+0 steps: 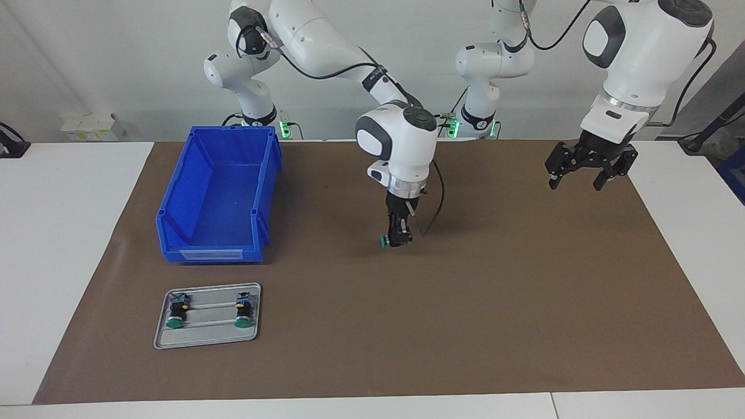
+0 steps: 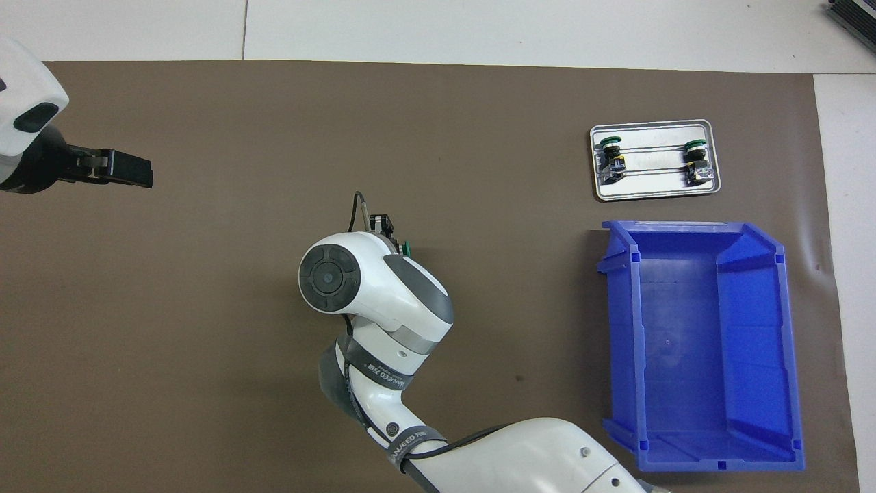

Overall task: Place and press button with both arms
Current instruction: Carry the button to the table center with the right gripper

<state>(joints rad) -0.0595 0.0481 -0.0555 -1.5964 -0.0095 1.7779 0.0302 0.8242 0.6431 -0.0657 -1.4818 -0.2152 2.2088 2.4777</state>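
Observation:
My right gripper (image 1: 399,240) points straight down over the middle of the brown mat (image 1: 524,302), shut on a button (image 1: 385,240) whose green cap sticks out sideways toward the right arm's end. In the overhead view the wrist hides most of it; only a green edge of the button (image 2: 406,248) shows beside the right gripper (image 2: 387,229). My left gripper (image 1: 586,169) hangs open and empty, high over the left arm's end of the mat, and its fingers (image 2: 126,168) show in the overhead view. Two more identical buttons (image 1: 177,310) (image 1: 243,309) lie on a small metal tray (image 1: 206,338).
A blue bin (image 1: 218,195) stands open and empty at the right arm's end, nearer to the robots than the metal tray (image 2: 653,193). White tabletop (image 1: 64,244) borders the mat on both ends.

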